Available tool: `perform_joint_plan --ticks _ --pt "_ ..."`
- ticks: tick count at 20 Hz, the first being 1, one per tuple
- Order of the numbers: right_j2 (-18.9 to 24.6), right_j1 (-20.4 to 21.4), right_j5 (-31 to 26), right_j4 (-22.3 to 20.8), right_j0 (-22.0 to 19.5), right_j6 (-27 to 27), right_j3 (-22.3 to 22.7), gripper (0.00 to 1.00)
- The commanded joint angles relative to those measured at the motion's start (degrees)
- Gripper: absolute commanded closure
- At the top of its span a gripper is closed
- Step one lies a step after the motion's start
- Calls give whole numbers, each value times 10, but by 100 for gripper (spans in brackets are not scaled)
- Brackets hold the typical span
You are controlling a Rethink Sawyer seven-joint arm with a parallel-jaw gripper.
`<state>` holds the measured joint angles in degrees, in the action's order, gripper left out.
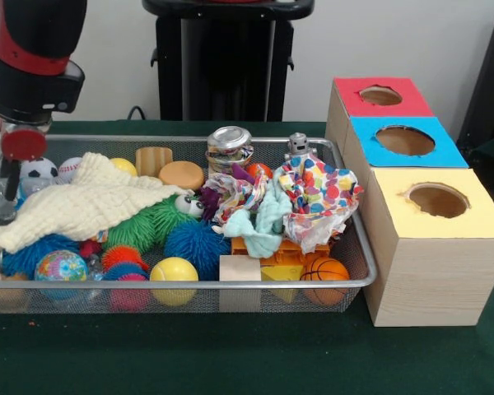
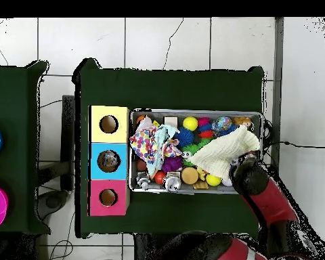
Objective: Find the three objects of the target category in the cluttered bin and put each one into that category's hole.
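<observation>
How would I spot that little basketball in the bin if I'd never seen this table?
Start at the wire mesh bin beside the three wooden boxes, and go to its front corner closest to the yellow-topped wooden box. There lies the small orange basketball with black seams, just below the polka-dot cloth; the nearby smooth yellow ball has pale curved lines.

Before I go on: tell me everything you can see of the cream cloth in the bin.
The cream cloth looks like soft, waffle-textured fabric, crumpled and spread open. It lies at the arm's end of the wire bin, draped over the green spiky toy and blue spiky ball. The robot arm hangs above its edge.
</observation>
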<state>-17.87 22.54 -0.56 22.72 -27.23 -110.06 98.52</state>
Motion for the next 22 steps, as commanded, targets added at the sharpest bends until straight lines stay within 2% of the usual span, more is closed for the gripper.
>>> perform_joint_plan --ticks 1,11,18,22 --pt "24 -6 -53 34 0 -126 17 0" --pt "94 -12 12 13 -53 -136 46 0" --pt "103 -19 62 13 -57 -164 72 0" --pt "94 -16 63 29 -44 -167 77 0"
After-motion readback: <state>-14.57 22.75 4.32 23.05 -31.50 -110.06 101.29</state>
